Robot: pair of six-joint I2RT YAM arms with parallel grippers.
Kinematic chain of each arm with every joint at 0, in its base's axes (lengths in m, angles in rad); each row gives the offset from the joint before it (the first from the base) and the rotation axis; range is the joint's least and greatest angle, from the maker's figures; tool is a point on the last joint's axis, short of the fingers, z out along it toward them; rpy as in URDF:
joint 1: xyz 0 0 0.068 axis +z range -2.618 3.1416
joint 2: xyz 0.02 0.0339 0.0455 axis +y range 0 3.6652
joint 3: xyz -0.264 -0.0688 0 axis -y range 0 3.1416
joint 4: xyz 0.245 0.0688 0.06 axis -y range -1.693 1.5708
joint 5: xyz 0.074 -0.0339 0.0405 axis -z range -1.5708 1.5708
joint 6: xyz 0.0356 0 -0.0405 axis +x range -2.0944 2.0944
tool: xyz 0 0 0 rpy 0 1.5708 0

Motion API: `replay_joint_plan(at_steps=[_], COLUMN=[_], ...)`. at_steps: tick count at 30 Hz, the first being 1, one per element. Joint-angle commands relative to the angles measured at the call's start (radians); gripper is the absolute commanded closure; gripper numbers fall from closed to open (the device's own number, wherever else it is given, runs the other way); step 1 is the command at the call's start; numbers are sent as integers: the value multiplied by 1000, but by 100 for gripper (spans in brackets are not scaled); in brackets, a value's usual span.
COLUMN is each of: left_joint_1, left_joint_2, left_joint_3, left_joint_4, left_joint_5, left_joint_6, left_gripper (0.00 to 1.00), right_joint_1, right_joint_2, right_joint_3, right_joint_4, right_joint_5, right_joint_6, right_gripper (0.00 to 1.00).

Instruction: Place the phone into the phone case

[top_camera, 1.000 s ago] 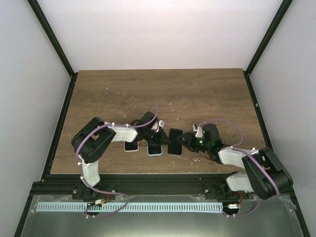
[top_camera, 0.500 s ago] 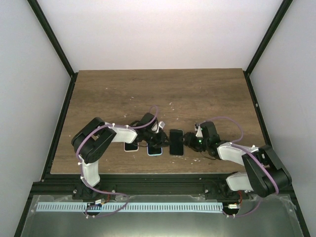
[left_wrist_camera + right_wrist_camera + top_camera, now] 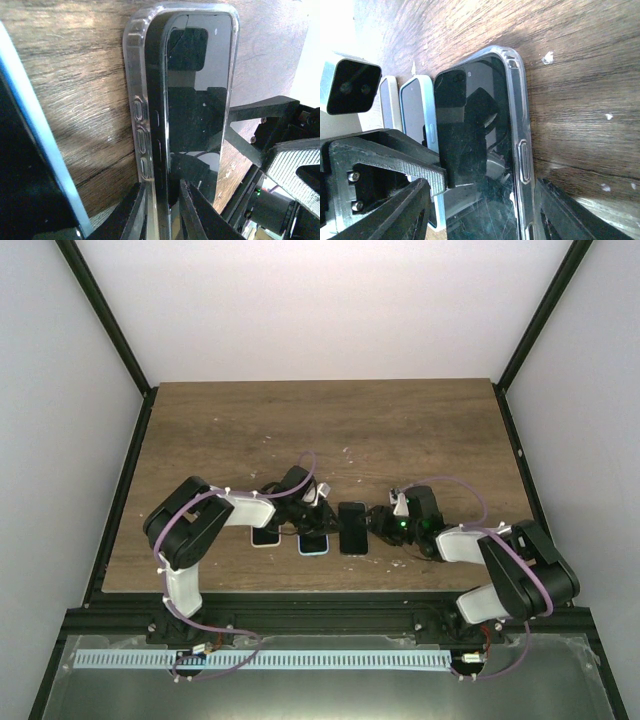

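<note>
The phone (image 3: pixel 353 527), black with a glossy screen, lies in the clear phone case (image 3: pixel 137 90) on the table between both arms. In the left wrist view the phone (image 3: pixel 200 100) has its left side raised above the case wall. My left gripper (image 3: pixel 162 192) is shut on that edge, one finger outside the case wall and the other on the screen. In the right wrist view my right gripper (image 3: pixel 481 185) stands open astride the phone (image 3: pixel 470 125) and case (image 3: pixel 520 115), with its fingers outside both long sides. From above, the left gripper (image 3: pixel 328 518) and right gripper (image 3: pixel 372 525) flank the phone.
A blue-cased phone (image 3: pixel 313 543) lies just left of the task phone, and another phone (image 3: pixel 265 536) lies further left. Both show in the right wrist view: the blue-cased phone (image 3: pixel 417 115) and the other one (image 3: pixel 387 100). The table's front edge (image 3: pixel 330 588) is close behind.
The right arm's elbow has swung slightly inward while its gripper stays at the phone. The phone has shifted slightly left. The left arm has barely moved.
</note>
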Motion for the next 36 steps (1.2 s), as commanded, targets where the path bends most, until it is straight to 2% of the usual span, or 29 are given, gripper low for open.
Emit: replay_joint_plan(at_steps=[1,5,9,17,21,36], left_joint_1=[-3,-2,-3,-3,-3,-2], left_joint_2=[6,-4,-3,-9,-5,-15], left_joint_3=[-13,-14,-18,-25,-25,-28], left_joint_4=[27,16,10,-16,-13,-9], left_joint_5=[12,3,-2,-19,-14,-4], left_joint_6=[12,20,24,48,48,46], left_gripper=[81,82,82,78,76,76], right_joint_1=[-2,-18,-52,-52,-52,-52], right_joint_2=[26,52,100,91,72,186], right_joint_3=[-17,-38,-76,-92,-78,-66], right_joint_4=[152,262,451,526,487,651], right_joint_5=[-133,-186,-273,-350,-350,-455], right_joint_6=[75,137,226,265,245,297], right_gripper=[42,42,42,40,40,40])
